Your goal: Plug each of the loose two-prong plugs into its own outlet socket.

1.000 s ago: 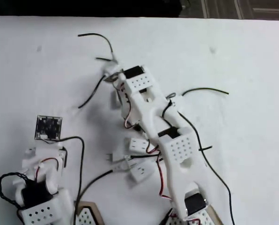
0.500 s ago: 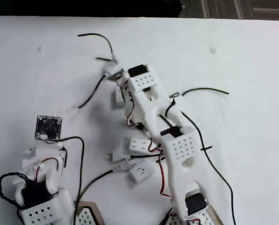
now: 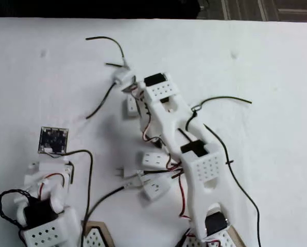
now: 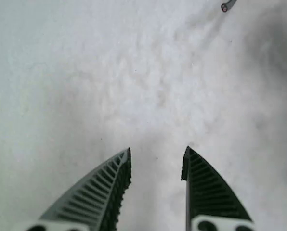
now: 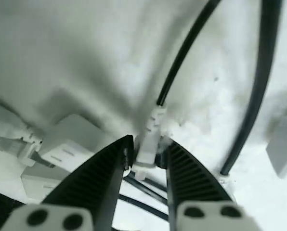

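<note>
From above, the matte white tabletop [image 3: 277, 62] carries 2 white boxy plastic outlet sockets [image 3: 153, 159] lying near the middle among thin looping leads. Toward the far side, the right tool [image 3: 129, 88] sits at a small white moulded two-prong plug [image 3: 123, 78], which trails a black rubbery cable [image 3: 99, 105].

On the left wrist camera, the left tool [image 4: 158, 156] has 2 dark, ribbed, wedge-shaped fingers standing apart over the fuzzy white surface, gripping nothing. A cut cable end [image 4: 225, 6] lies well beyond them.

On the right wrist camera, the right tool [image 5: 147, 144] is narrowed around the white moulded two-prong plug [image 5: 148, 137], its ribbed fingers pinching the body. A smooth, square-edged socket [image 5: 71, 144] lies just beside it.
</note>
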